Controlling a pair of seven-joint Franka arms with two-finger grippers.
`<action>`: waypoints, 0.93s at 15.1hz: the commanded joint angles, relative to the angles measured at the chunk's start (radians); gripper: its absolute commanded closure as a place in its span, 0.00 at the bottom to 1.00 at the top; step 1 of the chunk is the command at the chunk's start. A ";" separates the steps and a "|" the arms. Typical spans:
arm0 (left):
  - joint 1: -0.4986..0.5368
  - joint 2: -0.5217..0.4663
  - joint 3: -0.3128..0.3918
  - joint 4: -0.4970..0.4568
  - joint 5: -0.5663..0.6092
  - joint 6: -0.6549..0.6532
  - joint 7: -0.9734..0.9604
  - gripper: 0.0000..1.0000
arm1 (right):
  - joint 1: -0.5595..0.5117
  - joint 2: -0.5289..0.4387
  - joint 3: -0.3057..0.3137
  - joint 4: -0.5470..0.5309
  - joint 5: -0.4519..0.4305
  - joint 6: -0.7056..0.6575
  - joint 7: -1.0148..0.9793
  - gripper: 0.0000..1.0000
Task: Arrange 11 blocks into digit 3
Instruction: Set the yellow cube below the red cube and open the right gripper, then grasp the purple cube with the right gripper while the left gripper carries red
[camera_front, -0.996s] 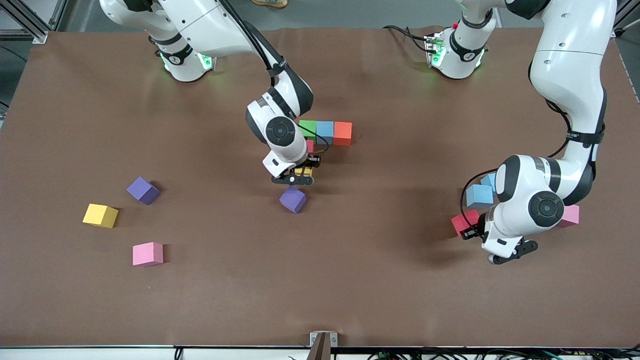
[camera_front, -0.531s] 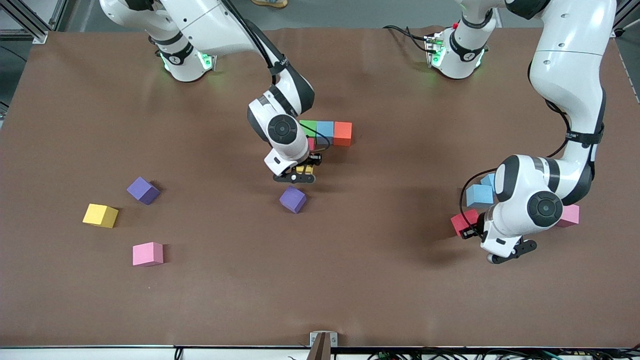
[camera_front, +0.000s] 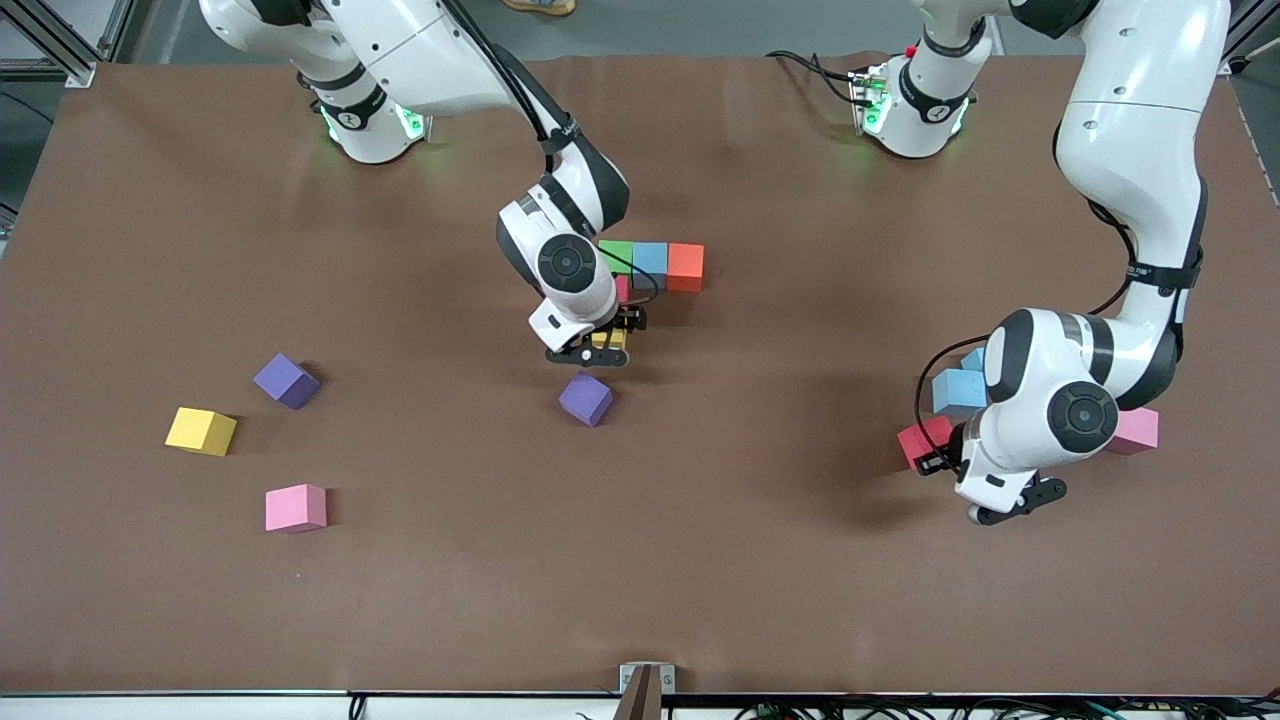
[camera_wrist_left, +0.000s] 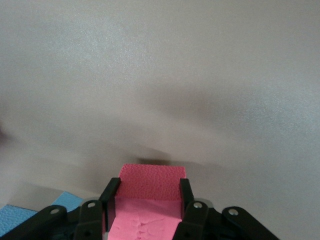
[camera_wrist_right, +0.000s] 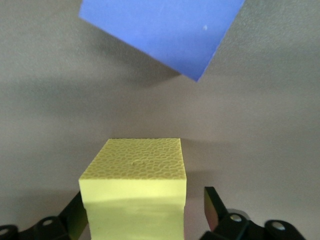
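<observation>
Right gripper (camera_wrist_right: 142, 220) opened, yellow block (camera_wrist_right: 135, 192) seemingly released

Robot lab: two bench-mounted arms (camera_front: 1130, 150)

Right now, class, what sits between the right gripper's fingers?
A yellow block sits between the right gripper's open fingers, on the table; one finger stands apart from it. The block's underside is hidden.

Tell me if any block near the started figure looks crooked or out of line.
Yes. The purple block just nearer the camera than the right pincer sits turned at an angle, unlike the squared green, light blue and orange row.
</observation>
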 joint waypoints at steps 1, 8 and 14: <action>0.006 -0.038 -0.004 -0.032 0.022 -0.010 -0.011 0.99 | -0.028 -0.010 0.003 0.075 0.013 -0.125 0.027 0.00; -0.008 -0.069 -0.042 -0.020 -0.006 -0.075 -0.185 0.99 | -0.183 -0.006 -0.003 0.276 0.023 -0.285 0.114 0.00; -0.020 -0.070 -0.100 -0.007 -0.046 -0.111 -0.484 0.97 | -0.210 0.104 -0.002 0.333 0.023 -0.095 0.289 0.00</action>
